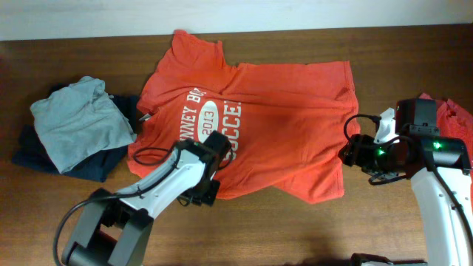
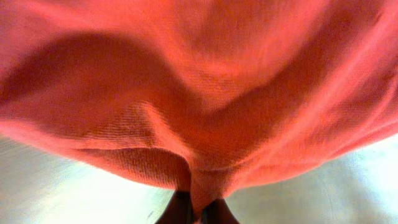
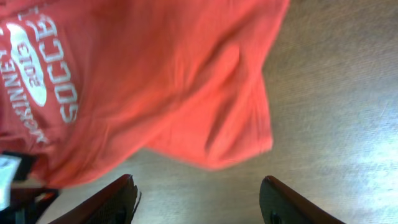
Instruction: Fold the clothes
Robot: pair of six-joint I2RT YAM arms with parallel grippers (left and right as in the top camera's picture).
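Overhead view: one wooden table (image 1: 29, 214) carries four garments. The largest, an orange shirt (image 1: 295, 111) with white lettering, lies spread across the middle, collar toward the left. At the left, one grey garment (image 1: 77, 122) lies on one navy garment (image 1: 96, 170), just beside the shirt's sleeve. A second orange piece (image 1: 452, 117) shows at the right edge, partly hidden by the right arm (image 1: 443, 196). There are two tools. The left tool (image 2: 199, 210) is pinched closed on the shirt's near edge, with cloth bunched between its fingers. The right tool (image 3: 198, 190) stands wide apart, holding nothing, at the shirt's near right corner.
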